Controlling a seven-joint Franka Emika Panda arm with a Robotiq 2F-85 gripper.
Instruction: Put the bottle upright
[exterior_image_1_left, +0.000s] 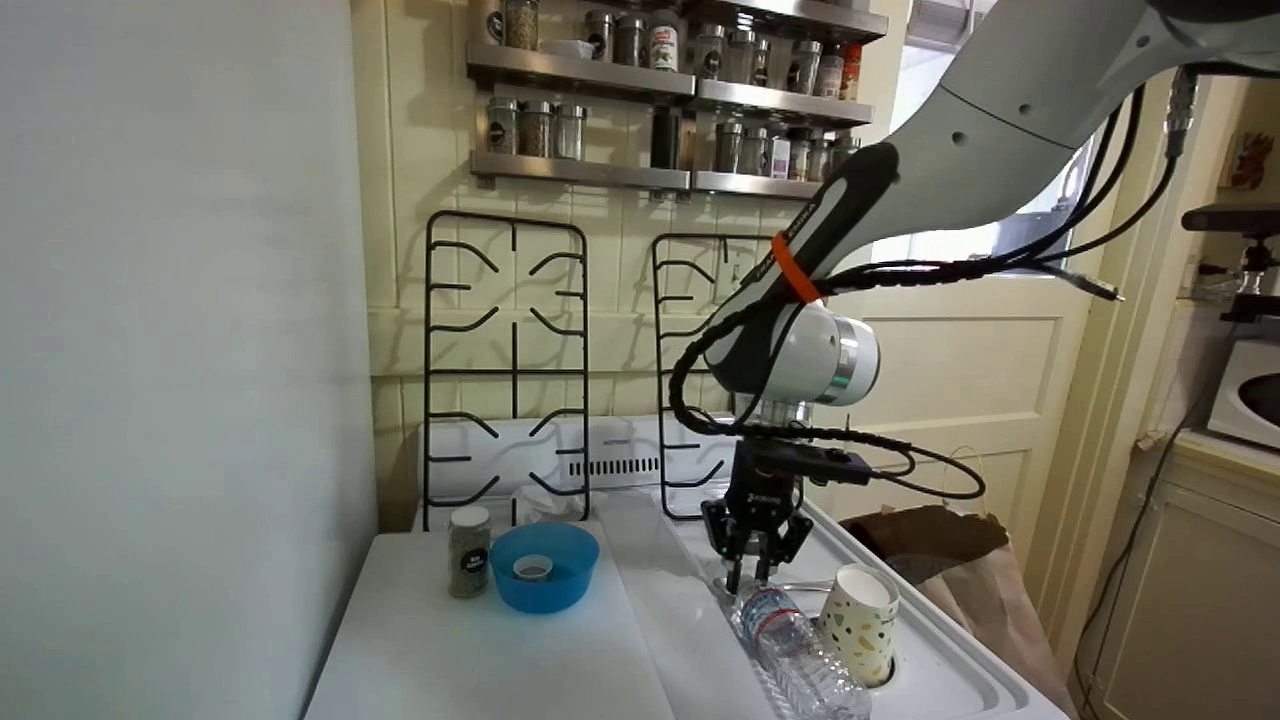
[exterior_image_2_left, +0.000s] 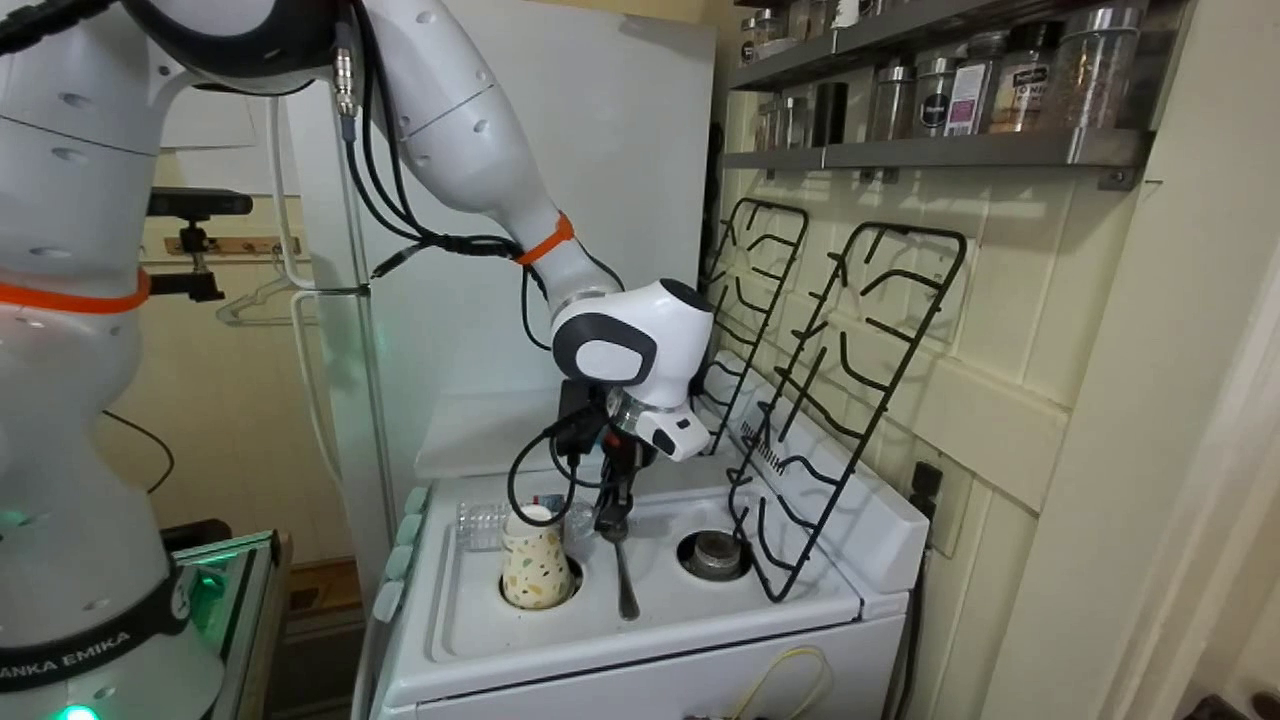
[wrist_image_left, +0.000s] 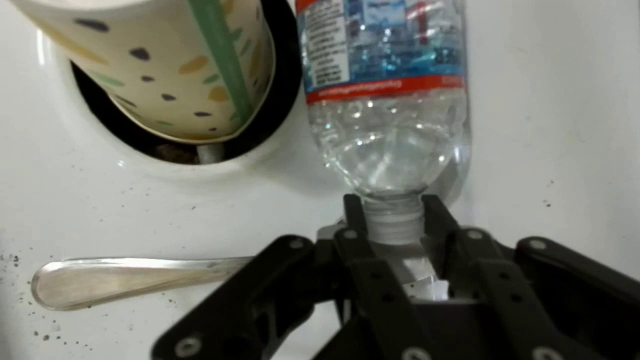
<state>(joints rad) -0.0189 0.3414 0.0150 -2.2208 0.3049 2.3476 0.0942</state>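
The rounded white arm (exterior_image_2_left: 480, 140) has dark grey panels (exterior_image_2_left: 603, 326), orange bands (exterior_image_2_left: 547, 240), looping black cables (exterior_image_1_left: 940, 270), a black base collar (exterior_image_2_left: 100, 645) lettered "EMIKA", and a matte-black gripper (wrist_image_left: 393, 215) with round silvery screws (wrist_image_left: 188, 346).

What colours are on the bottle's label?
The label is mostly blue, with a red stripe and white text panel, clearest in the wrist view.

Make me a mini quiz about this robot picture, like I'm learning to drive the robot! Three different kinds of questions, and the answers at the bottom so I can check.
1. Fill the gap: In the wrist view, the gripper is at the ____ (wide or narrow) end of the bottle.
2. True or false: The bottle is standing upright.
3. Pick one: The cup beside the bottle is A) plain red, B) see-through, C) pale with coloured marks.

Key: 1. narrow. 2. False, it lies on its side. 3. C.
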